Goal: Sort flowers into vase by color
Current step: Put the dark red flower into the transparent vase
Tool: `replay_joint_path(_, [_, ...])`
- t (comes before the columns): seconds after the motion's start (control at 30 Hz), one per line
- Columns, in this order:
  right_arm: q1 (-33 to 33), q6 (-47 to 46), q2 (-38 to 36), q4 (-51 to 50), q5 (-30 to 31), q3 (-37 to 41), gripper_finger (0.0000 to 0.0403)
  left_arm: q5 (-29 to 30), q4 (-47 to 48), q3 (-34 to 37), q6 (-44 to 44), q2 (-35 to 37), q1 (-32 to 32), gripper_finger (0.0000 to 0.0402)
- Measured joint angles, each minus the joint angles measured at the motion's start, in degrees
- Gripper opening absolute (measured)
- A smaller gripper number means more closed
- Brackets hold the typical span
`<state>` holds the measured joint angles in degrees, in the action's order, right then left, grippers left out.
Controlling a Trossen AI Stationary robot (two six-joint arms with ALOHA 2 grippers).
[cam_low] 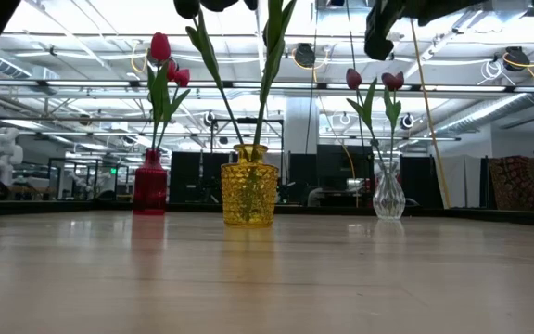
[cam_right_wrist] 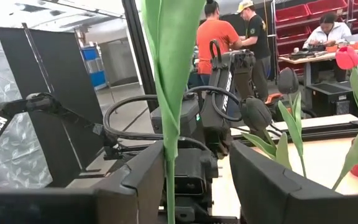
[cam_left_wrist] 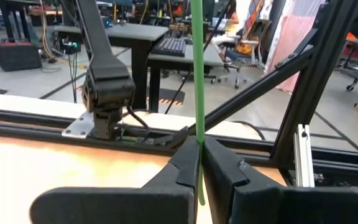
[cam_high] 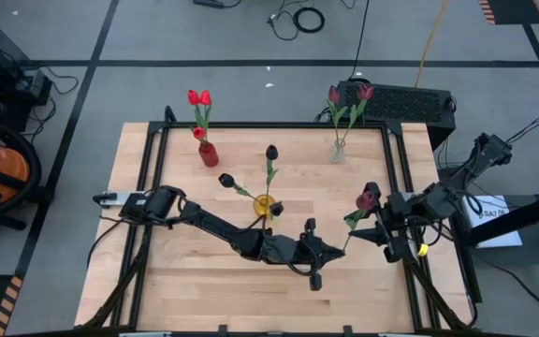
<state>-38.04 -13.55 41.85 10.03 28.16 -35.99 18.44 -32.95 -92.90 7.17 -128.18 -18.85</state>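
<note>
Near the middle of the table (cam_high: 176, 271), a little toward the right, the left hand (cam_high: 330, 251) is clenched on the thin green stem of a maroon tulip (cam_high: 367, 199); in the left wrist view the stem (cam_left_wrist: 197, 93) stands upright, pinched between the two dark fingers (cam_left_wrist: 185, 168). The right hand (cam_high: 382, 236) is just beside it on the right. Its fingers (cam_right_wrist: 145, 180) are parted, and the stem with its leaf (cam_right_wrist: 169, 93) passes between them without being gripped, so this hand is released. The flower head is above both hands.

The other flowers are already in vases. Three black tulips (cam_high: 271, 153) lean out of the yellow vase (cam_low: 248, 184) in the centre of the table. Three red tulips (cam_high: 199, 98) stand in the red vase (cam_low: 150, 184) at the far left. Two maroon tulips (cam_low: 373, 80) stand in the clear glass vase (cam_low: 388, 193) at the far right.
</note>
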Motion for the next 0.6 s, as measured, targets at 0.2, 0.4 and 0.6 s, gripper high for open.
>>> replay_joint_path(0.2, [0.0, 0.9, 0.0, -0.8, 0.0, 0.0, 0.0151, 0.1, 1.0, 0.0, 0.0, 0.0, 0.0, 0.0018])
replay_joint_path(0.4, [0.0, 0.9, -0.9, -2.2, 0.0, 0.0, 0.0098, 0.1, 1.1, 0.0, 0.0, 0.1, 0.0, 0.0018])
replay_joint_path(0.6, [0.0, 0.8, -1.4, -3.7, 0.0, 0.0, 0.0049, 1.5, 1.9, 0.0, 0.0, 0.1, 0.0, 0.0018])
